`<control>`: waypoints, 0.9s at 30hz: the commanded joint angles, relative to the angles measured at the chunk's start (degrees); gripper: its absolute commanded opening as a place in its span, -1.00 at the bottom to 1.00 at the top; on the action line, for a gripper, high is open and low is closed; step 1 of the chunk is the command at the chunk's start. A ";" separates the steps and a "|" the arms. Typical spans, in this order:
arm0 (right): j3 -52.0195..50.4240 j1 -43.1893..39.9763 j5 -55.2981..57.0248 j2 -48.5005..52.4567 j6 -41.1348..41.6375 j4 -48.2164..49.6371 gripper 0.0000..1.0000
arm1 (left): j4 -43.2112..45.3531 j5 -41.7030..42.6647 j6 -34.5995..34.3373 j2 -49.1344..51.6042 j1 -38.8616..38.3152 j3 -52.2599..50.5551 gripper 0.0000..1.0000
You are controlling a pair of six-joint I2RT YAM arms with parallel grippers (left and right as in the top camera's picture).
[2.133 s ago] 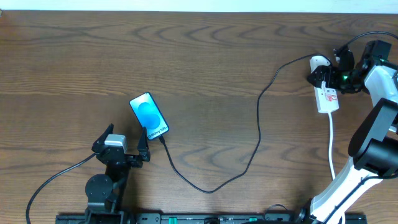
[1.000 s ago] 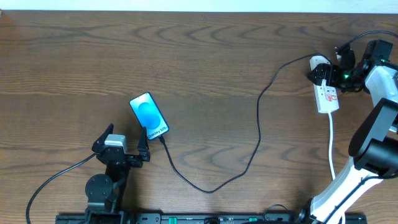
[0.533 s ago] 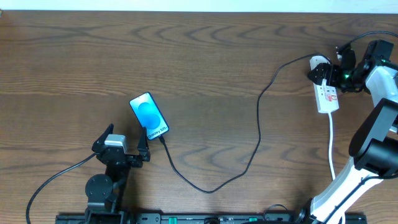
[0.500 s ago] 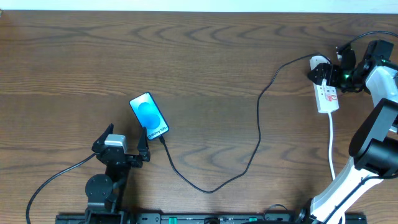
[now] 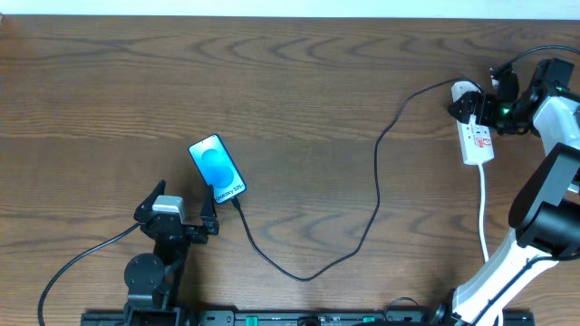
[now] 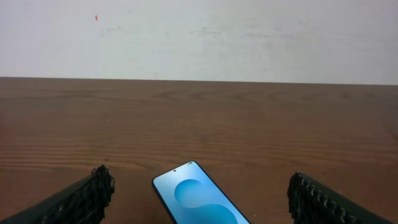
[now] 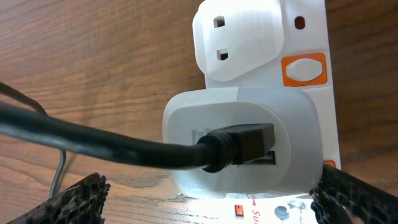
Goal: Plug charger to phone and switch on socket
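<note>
The phone lies face up left of centre, its light-blue screen lit; it also shows in the left wrist view as the phone. The charger, a thin black cable, runs from the phone's lower end in a loop to a white adapter plugged into the socket. My left gripper stands open just below the phone, empty, with its fingers either side. My right gripper is open over the socket's far end, straddling the adapter. An orange switch sits beside an unused outlet.
The socket's white cord runs down toward the right arm's base. The left arm's black cable trails to the lower left. A pale wall stands past the table's far edge.
</note>
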 commanded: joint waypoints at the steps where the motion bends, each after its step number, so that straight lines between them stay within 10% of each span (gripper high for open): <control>1: -2.03 1.44 -7.89 0.94 0.66 -0.66 0.99 | -2.19 1.29 0.98 -0.35 -0.09 -0.81 0.83; 27: -4.17 2.40 -12.83 0.94 1.11 0.96 0.99 | -2.19 1.29 0.98 -0.35 -0.09 -0.81 0.83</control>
